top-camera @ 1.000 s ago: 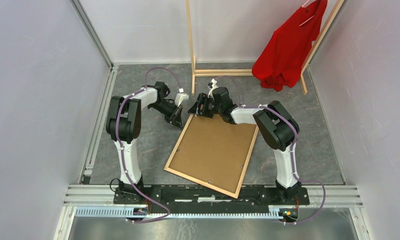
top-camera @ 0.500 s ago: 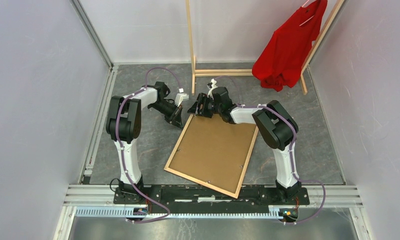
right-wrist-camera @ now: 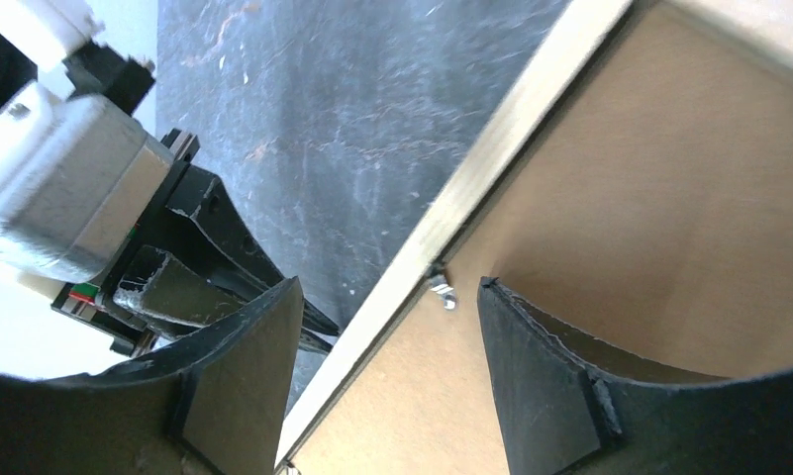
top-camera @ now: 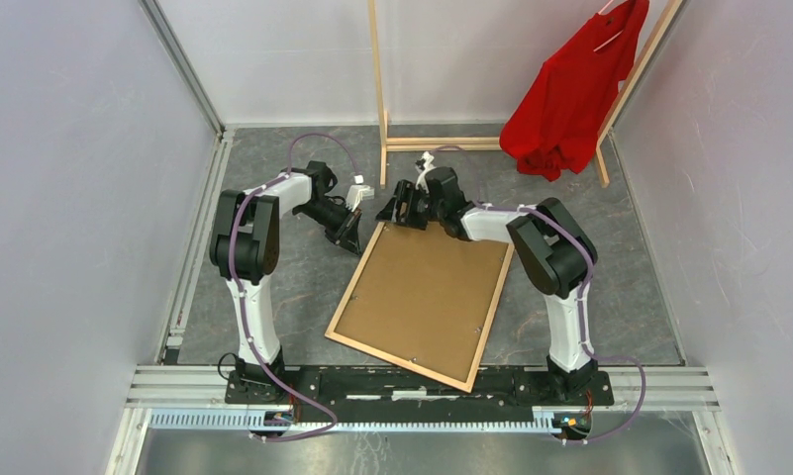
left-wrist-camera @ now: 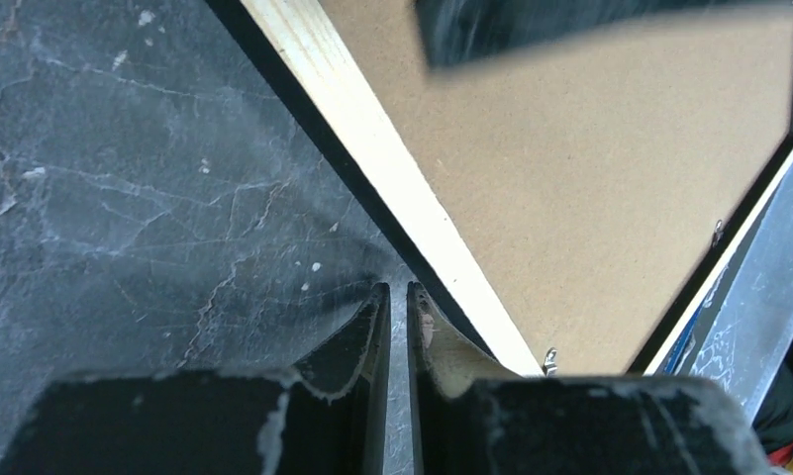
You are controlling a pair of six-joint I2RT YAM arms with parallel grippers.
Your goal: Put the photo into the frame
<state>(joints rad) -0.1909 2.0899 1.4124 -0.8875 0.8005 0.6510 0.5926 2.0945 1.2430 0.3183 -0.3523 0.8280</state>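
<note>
The frame (top-camera: pixel 402 361) lies back-up on the dark table, its light wood rails around a brown backing board (top-camera: pixel 422 297). The photo is hidden. My left gripper (top-camera: pixel 355 240) is shut and empty, its tips (left-wrist-camera: pixel 397 289) low on the table just outside the frame's left rail (left-wrist-camera: pixel 375 148), near the far corner. My right gripper (top-camera: pixel 396 214) hangs open over that same far corner. In the right wrist view its jaws (right-wrist-camera: pixel 390 287) straddle the rail (right-wrist-camera: pixel 486 168) and the backing board (right-wrist-camera: pixel 649 198) without gripping them. A small metal clip (right-wrist-camera: pixel 442 290) sits between them.
A wooden clothes rack (top-camera: pixel 379 99) with a red shirt (top-camera: pixel 570 89) stands at the back. Grey enclosure walls close in on the left and right. An aluminium rail (top-camera: pixel 422 381) runs along the near edge, close to the frame's near corner.
The right gripper has shifted slightly toward the far side, but the frame has not moved. The left gripper has stayed put.
</note>
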